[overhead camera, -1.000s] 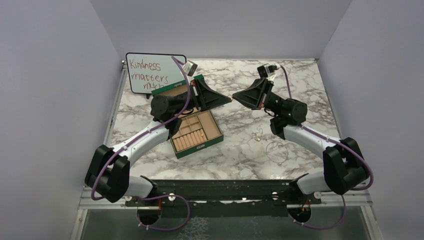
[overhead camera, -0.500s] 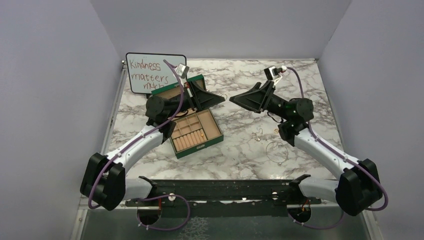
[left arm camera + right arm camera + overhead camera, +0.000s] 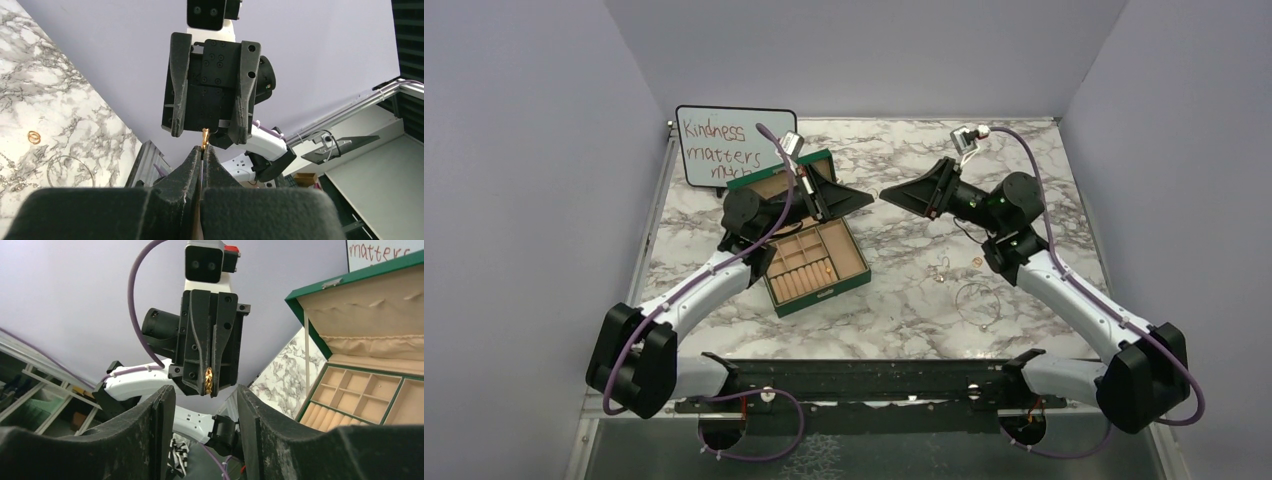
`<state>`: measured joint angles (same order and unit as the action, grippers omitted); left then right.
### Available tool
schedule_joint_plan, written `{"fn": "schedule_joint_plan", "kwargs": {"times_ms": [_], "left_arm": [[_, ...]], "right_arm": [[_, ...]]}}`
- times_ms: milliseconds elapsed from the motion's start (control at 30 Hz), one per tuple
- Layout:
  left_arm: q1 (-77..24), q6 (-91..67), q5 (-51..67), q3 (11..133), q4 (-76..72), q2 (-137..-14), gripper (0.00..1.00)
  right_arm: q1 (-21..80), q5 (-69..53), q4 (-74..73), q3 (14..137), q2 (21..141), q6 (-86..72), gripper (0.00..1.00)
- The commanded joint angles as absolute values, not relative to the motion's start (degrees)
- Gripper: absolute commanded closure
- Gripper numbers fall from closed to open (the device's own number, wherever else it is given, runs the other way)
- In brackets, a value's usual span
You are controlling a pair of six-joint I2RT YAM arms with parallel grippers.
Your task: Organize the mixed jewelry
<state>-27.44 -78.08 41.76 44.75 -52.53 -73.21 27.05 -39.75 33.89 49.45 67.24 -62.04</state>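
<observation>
Both grippers meet tip to tip in mid-air above the table. My left gripper (image 3: 868, 197) is shut on a small twisted gold ring (image 3: 204, 137), which sticks out past its fingertips (image 3: 192, 156). My right gripper (image 3: 885, 195) faces it, open, its fingers (image 3: 176, 95) on either side of the ring (image 3: 208, 380) without touching it. More mixed jewelry lies on the marble: a gold ring (image 3: 979, 262), little silver bits (image 3: 939, 270) and a thin wire loop (image 3: 979, 300). The left wrist view also catches the gold ring (image 3: 34, 137) and the loop (image 3: 70, 171).
An open green box (image 3: 824, 297) with tan compartments sits left of centre, its lid (image 3: 774, 180) propped up behind; one compartment holds a small gold piece (image 3: 827, 267). A whiteboard (image 3: 724, 145) with handwriting leans at the back left.
My right gripper has opened and let go of the gold ring, which stays in my shut left gripper. The right arm's elbow has swung out to the right.
</observation>
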Motion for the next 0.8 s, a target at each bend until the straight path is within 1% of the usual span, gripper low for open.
{"fn": "schedule_joint_plan", "kwargs": {"times_ms": [0, 67, 233, 367, 500, 633, 767], "left_arm": [[-27.16, -76.99, 40.34, 44.52, -52.43, -73.83, 1.00], [-27.21, -76.99, 40.10, 44.24, -52.38, -73.91, 1.00], [-27.20, -76.93, 39.98, 43.86, -52.30, -74.24, 1.00], [-27.22, -76.77, 39.90, 43.44, -52.29, -74.45, 1.00], [-27.25, -76.47, 39.82, 43.25, -52.28, -74.47, 1.00], [-27.21, -76.38, 39.72, 43.16, -52.29, -74.60, 1.00], [-27.20, -76.29, 39.73, 43.28, -52.28, -74.62, 1.00]], "right_arm": [[27.11, -40.12, 34.64, 51.02, 68.90, -61.00, 0.51], [27.08, -40.40, 35.79, 51.10, 69.39, -61.58, 0.56], [27.15, -40.69, 36.05, 51.50, 70.62, -62.07, 0.58], [27.16, -40.82, 37.45, 51.54, 71.17, -62.94, 0.67], [27.16, -40.83, 37.70, 51.65, 71.44, -63.35, 0.74], [27.24, -41.04, 37.73, 51.54, 71.85, -63.72, 0.77], [27.25, -41.18, 37.43, 51.42, 72.15, -63.79, 0.79]]}}
